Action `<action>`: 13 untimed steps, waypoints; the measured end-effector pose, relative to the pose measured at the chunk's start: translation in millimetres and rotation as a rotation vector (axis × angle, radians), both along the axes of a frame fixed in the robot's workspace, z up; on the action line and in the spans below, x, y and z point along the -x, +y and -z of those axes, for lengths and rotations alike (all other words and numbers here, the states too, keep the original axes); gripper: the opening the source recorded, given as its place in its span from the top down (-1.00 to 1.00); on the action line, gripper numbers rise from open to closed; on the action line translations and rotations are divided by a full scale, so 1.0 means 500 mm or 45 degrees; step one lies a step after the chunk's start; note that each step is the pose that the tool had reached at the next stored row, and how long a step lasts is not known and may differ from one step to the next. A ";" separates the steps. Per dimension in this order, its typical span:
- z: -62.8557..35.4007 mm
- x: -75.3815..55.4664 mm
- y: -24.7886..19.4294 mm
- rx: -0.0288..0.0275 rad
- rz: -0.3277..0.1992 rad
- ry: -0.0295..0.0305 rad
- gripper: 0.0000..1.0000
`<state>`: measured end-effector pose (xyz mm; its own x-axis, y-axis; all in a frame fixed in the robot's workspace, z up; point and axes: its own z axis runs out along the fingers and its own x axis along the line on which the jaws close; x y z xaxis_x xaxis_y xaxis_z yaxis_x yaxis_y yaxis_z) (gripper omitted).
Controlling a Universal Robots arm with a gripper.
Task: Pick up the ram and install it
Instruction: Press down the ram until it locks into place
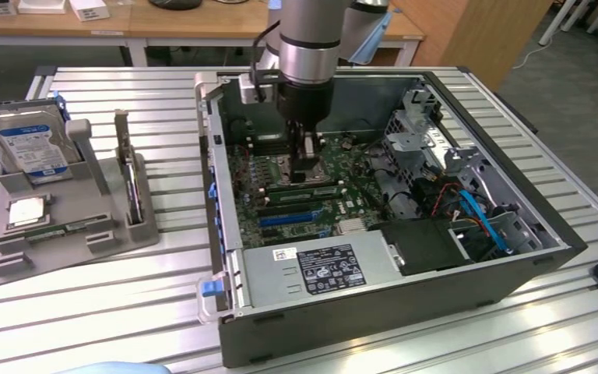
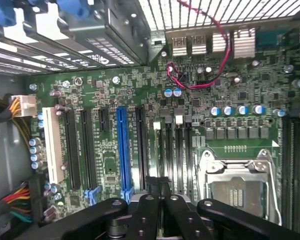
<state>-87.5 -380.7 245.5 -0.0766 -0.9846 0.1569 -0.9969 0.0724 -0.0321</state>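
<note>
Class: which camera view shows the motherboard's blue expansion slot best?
The wrist view: the blue expansion slot appears close up, along nearly its full length. The exterior view shows it as a small blue strip.

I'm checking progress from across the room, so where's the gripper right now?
In the exterior view, the gripper is inside the open case, low over the motherboard. It is by the memory slots, beside the CPU socket.
</note>
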 end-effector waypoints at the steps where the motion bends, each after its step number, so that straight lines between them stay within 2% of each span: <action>1: -0.005 0.000 0.0000 -0.0019 0.000 0.0000 0.80; 9: -0.042 -0.006 0.0000 -0.0214 0.000 0.0012 0.80; 13: -0.056 -0.013 0.0000 -0.0389 0.000 0.0013 0.80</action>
<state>-81.0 -380.7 273.5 -0.0763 -0.9890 0.1268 -0.9969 0.0732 -0.0289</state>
